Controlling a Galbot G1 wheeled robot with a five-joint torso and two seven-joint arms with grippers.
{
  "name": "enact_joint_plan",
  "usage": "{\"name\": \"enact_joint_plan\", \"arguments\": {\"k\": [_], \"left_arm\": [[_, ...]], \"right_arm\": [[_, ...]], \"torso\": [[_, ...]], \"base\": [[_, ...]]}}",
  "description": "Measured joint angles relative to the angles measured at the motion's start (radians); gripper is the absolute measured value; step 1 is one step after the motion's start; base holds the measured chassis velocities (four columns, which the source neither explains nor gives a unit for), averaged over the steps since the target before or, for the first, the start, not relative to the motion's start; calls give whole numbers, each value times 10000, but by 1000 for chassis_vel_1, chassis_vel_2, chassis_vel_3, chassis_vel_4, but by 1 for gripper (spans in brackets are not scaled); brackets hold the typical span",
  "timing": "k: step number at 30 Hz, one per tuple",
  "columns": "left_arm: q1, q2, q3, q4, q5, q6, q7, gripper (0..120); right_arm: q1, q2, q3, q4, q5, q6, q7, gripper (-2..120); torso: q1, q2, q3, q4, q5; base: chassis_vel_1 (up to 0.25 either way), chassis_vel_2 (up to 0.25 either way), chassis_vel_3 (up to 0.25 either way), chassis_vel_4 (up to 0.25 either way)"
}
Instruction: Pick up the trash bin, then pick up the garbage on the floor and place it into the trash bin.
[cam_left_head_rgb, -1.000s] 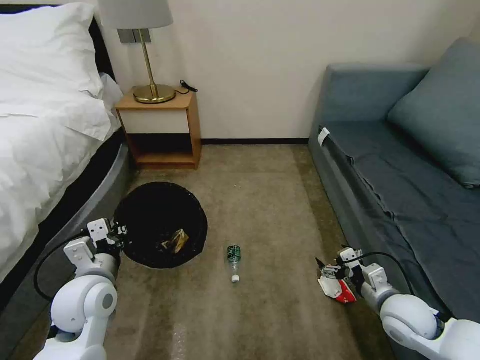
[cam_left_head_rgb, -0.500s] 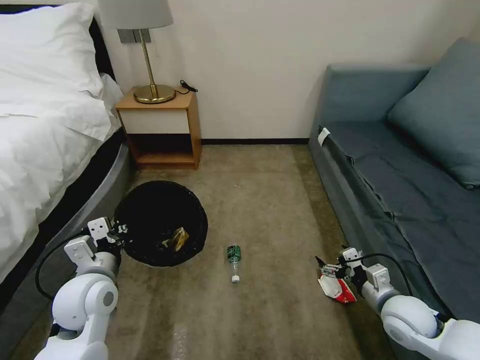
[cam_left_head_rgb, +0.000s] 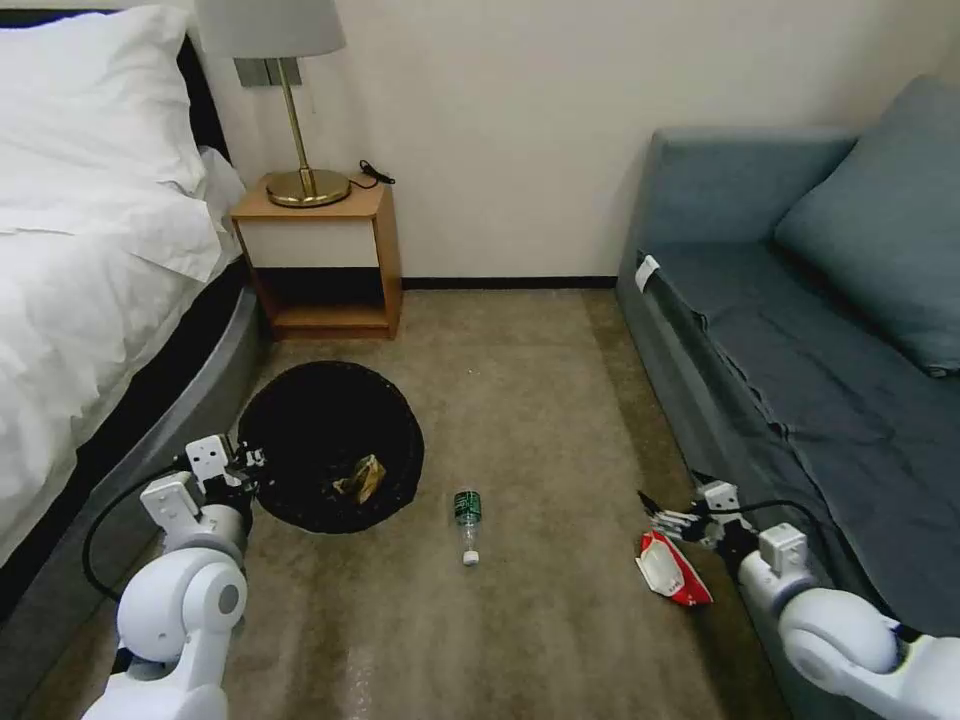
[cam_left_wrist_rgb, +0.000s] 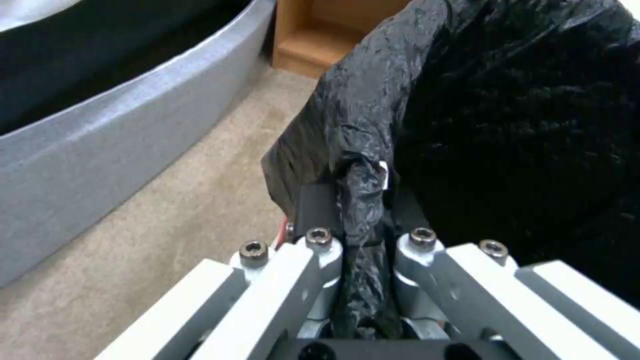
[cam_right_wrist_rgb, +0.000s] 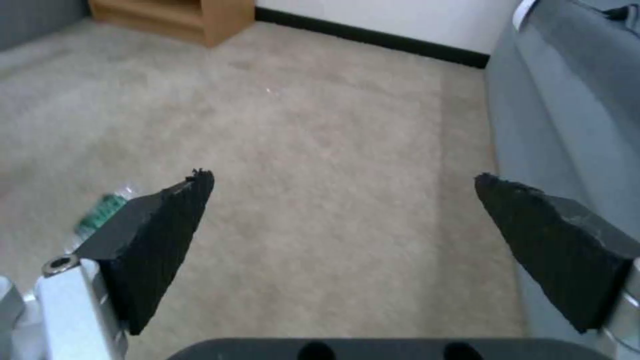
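Head view: left gripper (cam_left_head_rgb: 247, 465) fingers clamping trash bin (cam_left_head_rgb: 330, 445) liner, holding mouth ready; right gripper (cam_left_head_rgb: 670, 520) fingers spread, hovering just above red-and-white wrapper (cam_left_head_rgb: 675, 568).

Evenly lit, soft indoor light, no hard shadows. Lamp (cam_left_head_rgb: 272, 30) shade pale, no obvious glow. Faint shadow under nightstand (cam_left_head_rgb: 322, 250) shelf and along bed (cam_left_head_rgb: 90, 260) base. Bin (cam_left_head_rgb: 330, 445) interior nearly pure black, detail lost in head view; slight sheen on its bag in left wrist view. Streaky sheen on carpet (cam_left_head_rgb: 540, 400) near bottom edge. Right wrist view soft overall, bottle (cam_right_wrist_rgb: 100, 212) smeared, fingertips (cam_right_wrist_rgb: 160, 215) sharper.
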Motion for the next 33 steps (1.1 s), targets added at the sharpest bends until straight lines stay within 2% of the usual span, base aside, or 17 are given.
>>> {"name": "enact_joint_plan", "arguments": {"k": [2, 7, 16, 19, 20, 24, 25, 29, 30, 31, 33], "left_arm": [[121, 196, -23, -23, -19, -29, 6, 4], [210, 407, -78, 8, -43, -102, 18, 4], [237, 477, -61, 107, -23, -166, 29, 4], [220, 476, -55, 219, -17, -244, 38, 4], [220, 476, -55, 219, -17, -244, 38, 4], [214, 502, -191, 330, -16, -327, 43, 4], [214, 502, -191, 330, -16, -327, 43, 4], [93, 514, -247, 390, -9, -337, 41, 4], [93, 514, -247, 390, -9, -337, 41, 4], [60, 504, -228, 410, -7, -344, 46, 4], [19, 481, -183, 463, 16, -364, 83, 4]], "right_arm": [[-68, 351, 52, 179, -294, -305, 249, 100], [-85, 599, 75, 266, -552, -635, 428, 100], [-157, 1137, 181, 145, -871, -755, 562, 100], [-356, 2034, 733, 69, -1282, -393, 556, 100], [-356, 2034, 733, 69, -1282, -393, 556, 100], [-1143, 3648, 2262, 540, -2204, -241, 722, 100], [-1143, 3648, 2262, 540, -2204, -241, 722, 100], [-2567, 4957, 4126, 1868, -3630, -387, 704, 100], [-2567, 4957, 4126, 1868, -3630, -387, 704, 100], [-2854, 5269, 4422, 2231, -4013, -465, 695, 100], [-3400, 6208, 4919, 2964, -4966, -592, 602, 100]], "torso": [[0, 0, 0, 0, -1], [0, 0, 0, -1, -1], [0, 0, 0, -2, -3], [0, -1, 0, -2, 0], [0, -1, 0, -2, 0], [0, 0, 0, 2, 1], [0, 0, 0, 2, 1], [0, 0, 0, -2, -6], [0, 0, 0, -2, -6], [0, 0, 0, -4, -4], [0, 0, 0, -3, -6]], "base": [[0, 0, 0, 0], [0, 0, 0, 0], [0, 0, 0, 0], [0, 0, 0, 0], [0, 0, 0, 0], [0, 0, 0, 0], [0, 0, 0, 0], [0, 0, 0, 0], [0, 0, 0, 0], [0, 0, 0, 0], [0, 0, 0, 0]]}}
